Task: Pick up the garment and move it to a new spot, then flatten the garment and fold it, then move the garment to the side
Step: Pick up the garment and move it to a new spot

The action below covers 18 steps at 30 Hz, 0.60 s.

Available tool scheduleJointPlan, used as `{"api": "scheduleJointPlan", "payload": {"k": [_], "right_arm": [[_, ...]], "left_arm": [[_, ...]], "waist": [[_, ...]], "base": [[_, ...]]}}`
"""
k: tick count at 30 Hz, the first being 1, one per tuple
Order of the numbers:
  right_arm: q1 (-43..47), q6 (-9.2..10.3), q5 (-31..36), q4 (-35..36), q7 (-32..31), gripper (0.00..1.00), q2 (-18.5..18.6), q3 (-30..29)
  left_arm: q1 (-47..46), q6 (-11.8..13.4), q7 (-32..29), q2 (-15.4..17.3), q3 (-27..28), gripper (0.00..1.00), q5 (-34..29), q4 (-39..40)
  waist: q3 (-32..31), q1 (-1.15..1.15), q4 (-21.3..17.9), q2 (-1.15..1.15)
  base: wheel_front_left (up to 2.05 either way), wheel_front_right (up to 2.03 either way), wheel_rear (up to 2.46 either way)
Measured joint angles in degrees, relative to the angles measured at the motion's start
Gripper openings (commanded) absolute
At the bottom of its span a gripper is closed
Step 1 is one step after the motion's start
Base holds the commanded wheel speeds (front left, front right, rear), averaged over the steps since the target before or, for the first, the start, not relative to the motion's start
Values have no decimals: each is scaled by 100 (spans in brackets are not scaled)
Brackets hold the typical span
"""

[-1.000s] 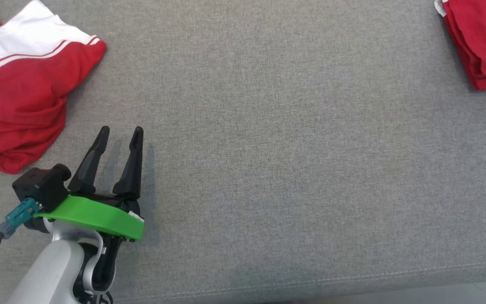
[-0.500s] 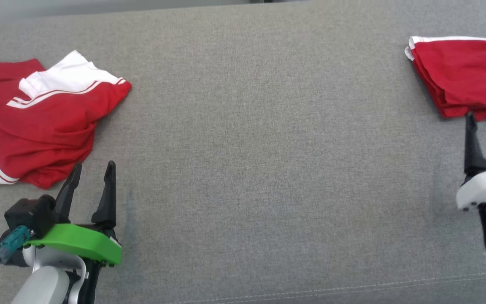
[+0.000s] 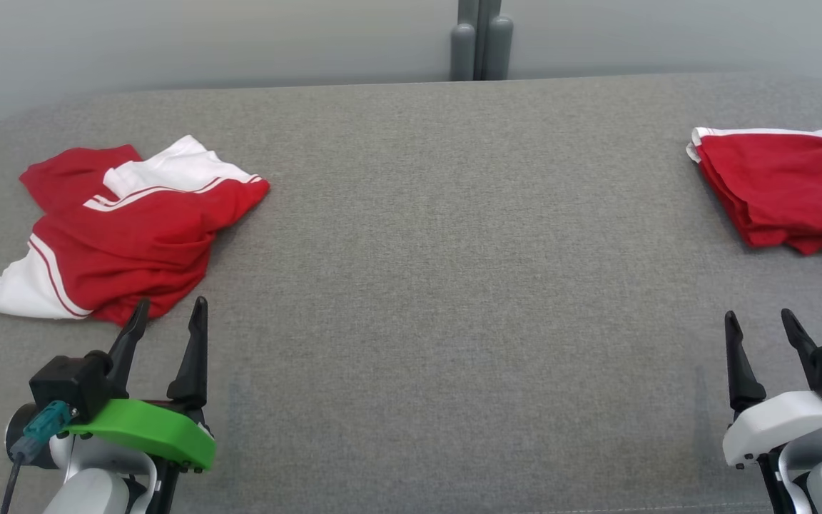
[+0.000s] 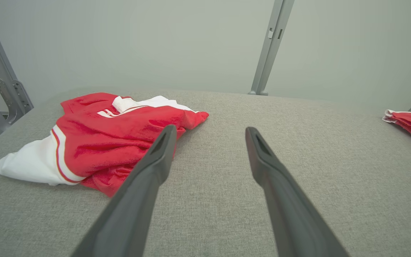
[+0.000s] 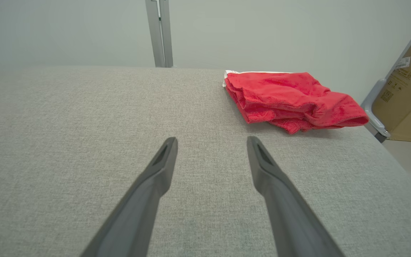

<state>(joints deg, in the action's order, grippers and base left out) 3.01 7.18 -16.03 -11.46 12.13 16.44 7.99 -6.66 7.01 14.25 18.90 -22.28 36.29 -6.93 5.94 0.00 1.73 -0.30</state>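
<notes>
The left gripper [image 3: 170,303] hangs low over the near-left part of the worktop [image 3: 454,250], its two dark fingers spread apart with nothing between them. They point toward the far edge, and a green collar [image 3: 147,428] sits behind them. The tip of its outer finger lies just beside the near hem of the crumpled red and white garment [image 3: 133,228]; I can't tell whether it touches the cloth.

The right gripper [image 3: 758,315] is over the near-right part of the worktop. Its fingers are likewise parted and empty, with a white collar [image 3: 775,421] behind them and bare grey fabric below.

The crumpled garment lies in a loose heap by the left edge, about midway between the near and far edges. It is red, with white panels and thin stripes showing at its far side and at its left corner. Well apart from it, against the right edge, a folded red garment [image 3: 782,189] rests in a flat stack with a strip of white trim along its far side.

Behind the far edge a grey metal post [image 3: 479,39] stands upright against a pale wall. Off the right end a cardboard box [image 5: 409,85] stands on the floor.
</notes>
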Motion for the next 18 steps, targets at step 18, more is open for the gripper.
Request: {"api": "scheduleJointPlan", "payload": {"k": [18], "right_arm": [[-847, -480, 655, 176, 2, 100, -255, 1473]], "left_arm": [[789, 5, 1, -358, 1099, 100, -213, 86]], "waist": [[-197, 0, 1229, 0]], "base": [[0, 0, 0]]}}
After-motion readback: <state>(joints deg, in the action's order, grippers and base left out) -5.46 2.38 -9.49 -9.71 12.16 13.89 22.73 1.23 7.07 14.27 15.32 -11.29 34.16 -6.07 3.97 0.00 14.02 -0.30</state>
